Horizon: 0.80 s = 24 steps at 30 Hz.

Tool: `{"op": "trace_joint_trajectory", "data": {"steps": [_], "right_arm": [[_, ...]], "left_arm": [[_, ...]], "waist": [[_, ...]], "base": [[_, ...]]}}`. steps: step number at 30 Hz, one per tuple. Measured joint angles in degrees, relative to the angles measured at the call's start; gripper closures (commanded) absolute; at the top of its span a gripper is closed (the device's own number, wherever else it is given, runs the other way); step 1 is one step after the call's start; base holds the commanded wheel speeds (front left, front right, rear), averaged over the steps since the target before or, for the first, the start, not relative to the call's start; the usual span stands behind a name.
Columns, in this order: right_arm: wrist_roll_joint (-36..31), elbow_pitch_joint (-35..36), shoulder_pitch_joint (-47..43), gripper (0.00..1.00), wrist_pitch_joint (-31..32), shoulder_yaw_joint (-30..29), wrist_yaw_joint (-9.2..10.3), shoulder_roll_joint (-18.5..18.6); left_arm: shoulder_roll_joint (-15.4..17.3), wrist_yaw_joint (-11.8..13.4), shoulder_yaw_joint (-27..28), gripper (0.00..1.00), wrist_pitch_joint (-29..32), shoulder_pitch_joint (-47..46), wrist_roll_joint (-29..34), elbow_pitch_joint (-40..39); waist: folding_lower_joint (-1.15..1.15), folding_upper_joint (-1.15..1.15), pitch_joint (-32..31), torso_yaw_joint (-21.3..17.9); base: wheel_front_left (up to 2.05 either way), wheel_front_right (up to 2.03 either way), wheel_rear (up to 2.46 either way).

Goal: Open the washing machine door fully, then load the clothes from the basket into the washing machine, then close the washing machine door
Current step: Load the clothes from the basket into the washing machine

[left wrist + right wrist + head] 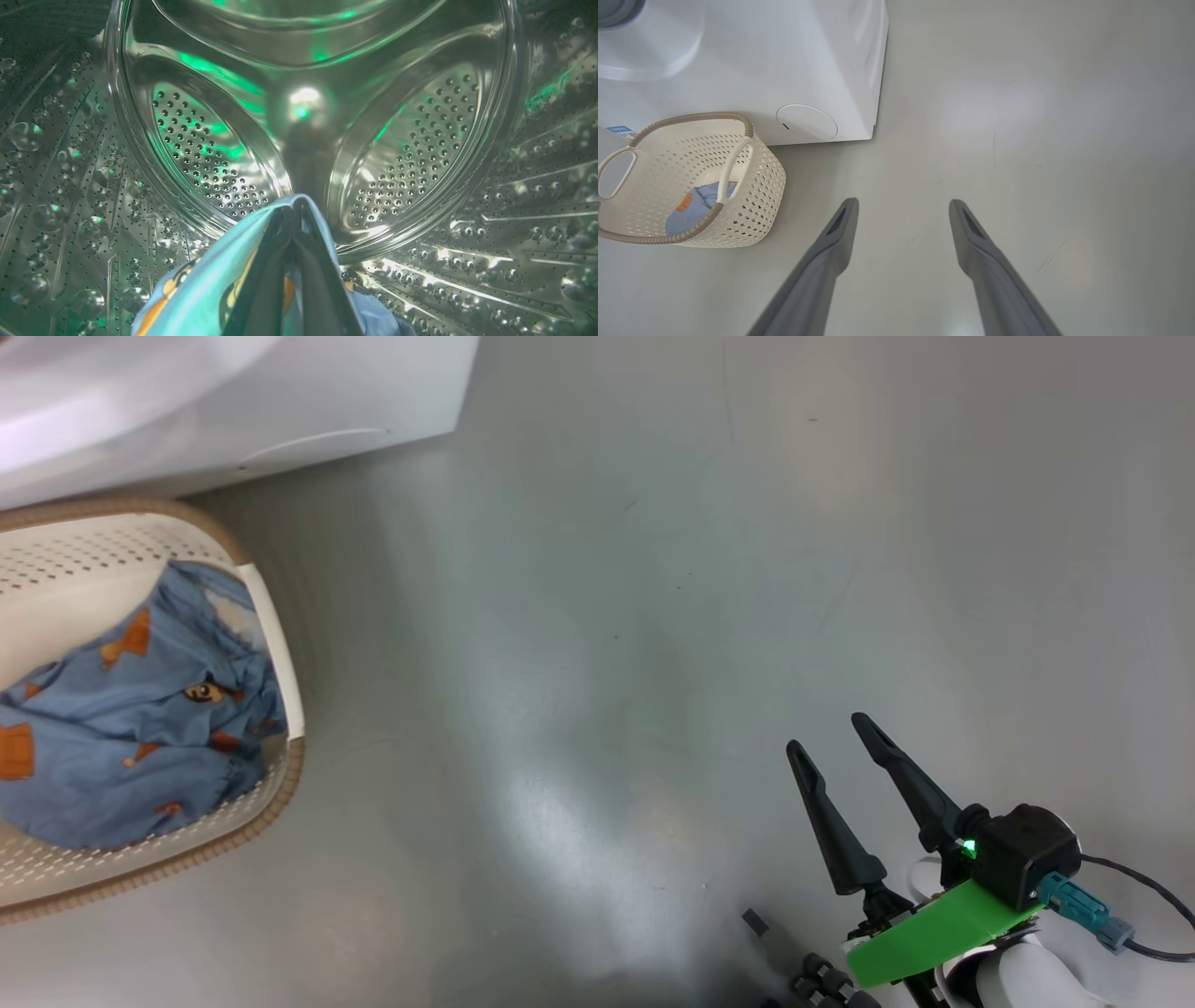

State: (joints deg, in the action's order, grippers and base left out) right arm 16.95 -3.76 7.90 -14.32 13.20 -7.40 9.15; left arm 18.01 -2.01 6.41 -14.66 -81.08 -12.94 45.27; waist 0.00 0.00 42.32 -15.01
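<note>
In the left wrist view my left gripper (294, 210) is inside the washing machine's steel perforated drum (420, 140), shut on a piece of the clothes (201, 289), light-blue fabric with orange figures that drapes around the fingers. More of the clothes (131, 728) lie in the cream basket (280, 784), which stands on the floor against the white washing machine (280, 401). My right gripper (826, 733) hangs open over bare floor, well right of the basket, with nothing between its fingers. The right wrist view shows the right gripper (903, 204), basket (756, 186) and washing machine (784, 60). The washing machine door is out of view.
The washer's round service flap (807, 122) sits low on its front, just right of the basket, and a blue label (619, 129) shows at the left. Grey floor (700, 569) stretches right of the washer and basket.
</note>
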Motion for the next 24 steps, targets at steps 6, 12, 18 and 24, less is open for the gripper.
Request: {"op": "trace_joint_trajectory", "data": {"steps": [6, 12, 18, 24], "right_arm": [[0.4, 0.0, -1.2, 0.00, 0.0, 0.3, 0.00, -0.2], [0.5, -0.3, -2.0, 0.00, 0.0, 0.6, 0.00, -0.6], [0.5, -0.6, -2.0, 0.00, 0.0, 0.6, 0.00, -0.9], [0.8, -1.1, -2.0, 0.00, 0.0, 0.5, 0.00, -1.0]], "left_arm": [[0.0, -0.4, -2.5, 1.00, 0.0, 0.0, 4.2, 4.7], [0.1, -0.4, -4.2, 0.82, 0.0, -1.4, 5.8, 11.2], [0.0, 0.8, -5.0, 0.00, 0.0, -4.6, 6.3, 18.1], [-0.7, 2.1, -5.1, 0.00, 0.0, -5.3, 6.2, 22.3]], "waist": [[0.00, 0.00, -0.1, -1.0], [0.00, 0.00, -0.8, -1.4], [0.00, 0.00, -1.3, -0.9], [0.00, 0.00, -2.2, 0.4]], "base": [[0.00, 0.00, 0.00], [0.00, 0.00, 0.00], [0.00, 0.00, 0.00], [0.00, 0.00, 0.00]]}}
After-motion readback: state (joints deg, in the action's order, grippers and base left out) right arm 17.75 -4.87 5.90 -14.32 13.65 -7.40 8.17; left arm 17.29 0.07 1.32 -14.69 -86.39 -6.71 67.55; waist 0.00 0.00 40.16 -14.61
